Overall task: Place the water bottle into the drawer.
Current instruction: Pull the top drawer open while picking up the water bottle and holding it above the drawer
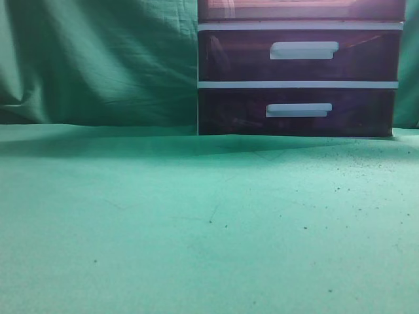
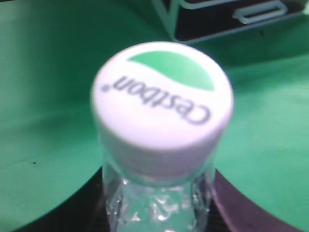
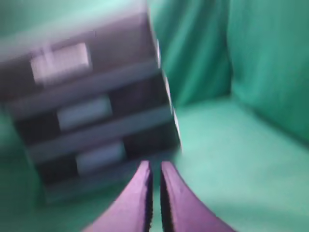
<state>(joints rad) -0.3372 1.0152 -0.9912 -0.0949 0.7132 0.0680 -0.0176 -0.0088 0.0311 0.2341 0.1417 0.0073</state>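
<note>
The water bottle [image 2: 161, 140] fills the left wrist view, apparently gripped in the left jaws (hidden, so the grip cannot be told), the right jaws nearly closed and empty, while the drawer [image 1: 301, 9] at the counter's back-right edge looks shut, so opening it seems next.

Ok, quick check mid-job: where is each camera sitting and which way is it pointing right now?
Exterior view: raised above the table, looking slightly down, facing the chest across the green cloth; no arm shows.
Left wrist view: directly above the water bottle, looking down on its white cap; dark gripper parts at the bottom edge, the grip itself hidden.
Right wrist view: in the air, tilted and blurred, facing the chest front; right gripper nearly closed, empty.
Shared: all three show the chest's white handles.
</note>
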